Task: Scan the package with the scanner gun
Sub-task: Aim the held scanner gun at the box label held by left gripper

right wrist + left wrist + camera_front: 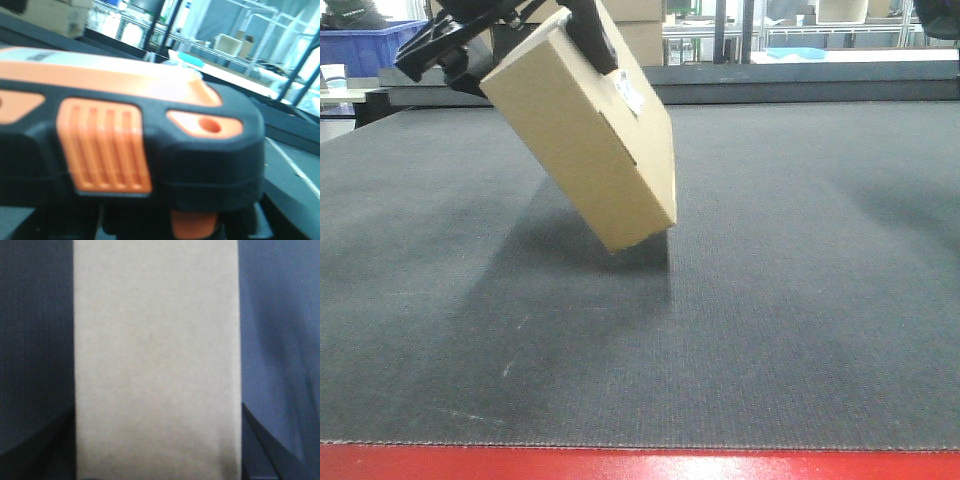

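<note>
Hanging at 11 o'clock in the front view, the package (pixel 585 140) is a plain tan cardboard box tipped steeply. Its long axis runs from 11 o'clock down to 5 o'clock, and the low corner points at the dark woven mat (pixel 800 300) above its own shadow; I cannot tell whether that corner touches. The left gripper (pixel 157 460) is clamped across the box's upper end. In the left wrist view its dark fingers (pixel 257 440) flank the blank tan face at 5 and 7 o'clock. A small white label (pixel 630 97) sits on the side face toward 1 o'clock of the box's middle, with print too small to read. A blue crate (pixel 375 45) stands behind at 10 o'clock.

The scanner gun (pixel 150 150) fills the right wrist view, its long axis lying from 9 to 3 o'clock and its rounded black end at 3 o'clock. An orange ribbed pad (pixel 105 145) shows on its side, and a grey mark on the pale top is blurred beyond reading. The right gripper's own fingers are visible at 5 and 7 o'clock, on either side of the handle.
</note>
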Action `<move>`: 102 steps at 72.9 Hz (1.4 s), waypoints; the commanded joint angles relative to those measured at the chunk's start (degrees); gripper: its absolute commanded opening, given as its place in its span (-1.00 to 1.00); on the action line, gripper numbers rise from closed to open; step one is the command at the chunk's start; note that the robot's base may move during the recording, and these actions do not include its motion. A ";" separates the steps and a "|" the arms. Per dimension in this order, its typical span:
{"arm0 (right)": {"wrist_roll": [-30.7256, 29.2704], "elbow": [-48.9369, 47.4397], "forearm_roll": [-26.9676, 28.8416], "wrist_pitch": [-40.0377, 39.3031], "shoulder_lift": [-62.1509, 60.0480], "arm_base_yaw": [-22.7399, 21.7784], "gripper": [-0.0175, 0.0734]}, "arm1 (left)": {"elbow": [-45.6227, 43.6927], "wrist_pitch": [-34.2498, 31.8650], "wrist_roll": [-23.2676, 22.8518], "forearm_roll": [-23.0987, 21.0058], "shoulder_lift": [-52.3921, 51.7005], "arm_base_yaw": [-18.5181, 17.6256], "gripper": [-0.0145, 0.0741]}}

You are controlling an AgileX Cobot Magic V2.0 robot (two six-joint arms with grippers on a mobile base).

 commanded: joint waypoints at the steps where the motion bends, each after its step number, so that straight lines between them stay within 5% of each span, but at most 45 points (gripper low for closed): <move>1: -2.41 -0.37 1.37 -2.55 -0.99 -0.23 -0.98 | -0.20 -1.02 -0.61 -0.71 -0.08 0.68 -0.92; 17: 0.65 -0.37 1.10 -3.05 -0.99 -0.12 -0.98 | -0.20 0.45 -0.61 -0.71 -0.08 0.69 -0.92; 35: 25.68 -0.37 0.99 -5.81 0.43 -0.12 -0.98 | -0.20 0.57 -0.61 -0.71 -0.08 0.69 -0.92; 52: 33.84 -0.37 0.81 -15.61 7.61 -0.12 -0.98 | -0.20 1.00 -0.61 -0.71 -0.08 0.69 -0.92; 102: 34.91 -0.37 0.68 -15.61 11.59 -0.12 -0.96 | -0.20 1.35 -0.61 -0.71 -0.08 0.69 -0.92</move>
